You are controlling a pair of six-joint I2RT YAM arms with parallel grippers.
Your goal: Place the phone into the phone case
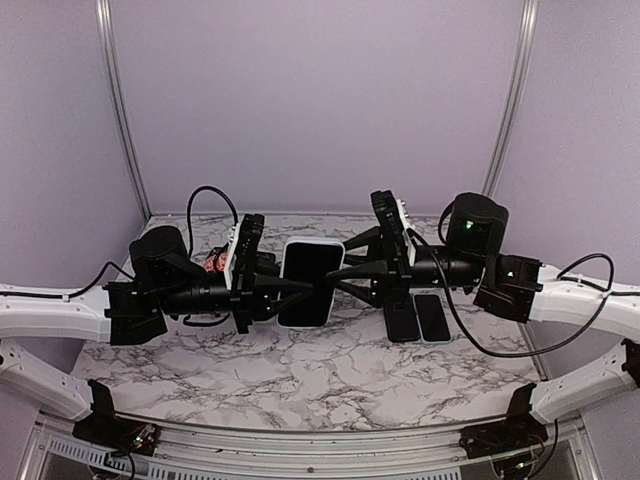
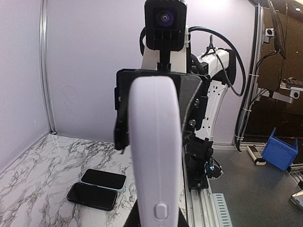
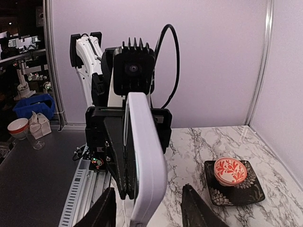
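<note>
Left tool (image 1: pixel 305 287) is closed tight on the left edge of the phone case (image 1: pixel 312 249) and holds it clear of the marbled surface (image 1: pixel 300 385), between the two arms. Right tool (image 3: pixel 150 210) faces it from the case's other side, jaws parted; in its wrist view its fingers (image 3: pixel 105 210) stand either side of the case's thin edge with gaps showing, and no contact can be seen there.

From above, the white case is lifted with its open side toward the camera, and the dark screen of the phone (image 1: pixel 305 265) shows within the white rim. Whether the phone is seated all the way round cannot be told. From the left wrist, the narrow white side edge of the case fills the middle of the view.

Right of the case, past the right tool, two more handsets lie flat on the surface side by side, one in a light cover (image 2: pixel 103 179), the other dark (image 2: pixel 92 196).

Left of the case, behind the left arm, a red and white patterned bowl (image 3: pixel 229 171) sits on a dark plate (image 3: pixel 239 194).
</note>
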